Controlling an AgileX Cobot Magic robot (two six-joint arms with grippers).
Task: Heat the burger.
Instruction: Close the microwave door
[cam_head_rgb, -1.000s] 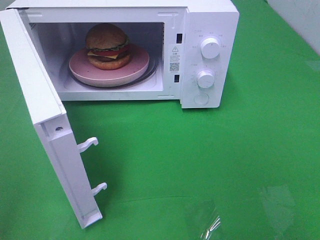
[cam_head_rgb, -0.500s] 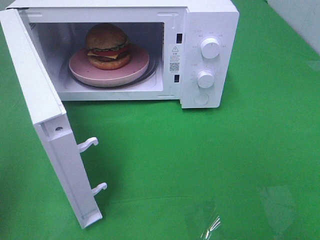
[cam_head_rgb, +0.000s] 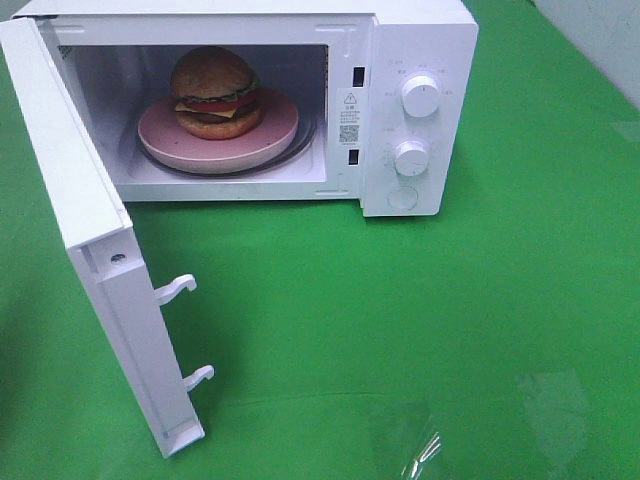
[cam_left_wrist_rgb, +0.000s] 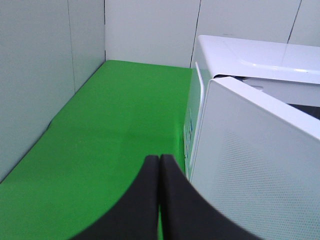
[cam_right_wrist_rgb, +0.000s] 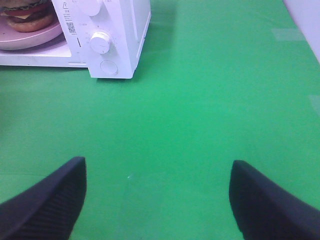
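Burger (cam_head_rgb: 214, 92) sat inside microwave (cam_head_rgb: 445, 60), door (cam_head_rgb: 80, 190) open. My left pincer (cam_left_wrist_rgb: 159, 159) was together, right pincer (cam_right_wrist_rgb: 156, 167) apart. Door needed shutting next.

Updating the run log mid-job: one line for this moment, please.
burger on pink plate inside microwave | door open | left pincer shut, empty | right pincer open, empty

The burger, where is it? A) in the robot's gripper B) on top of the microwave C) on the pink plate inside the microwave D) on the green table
C: the burger sits on the pink plate inside the microwave, and its door stands open.
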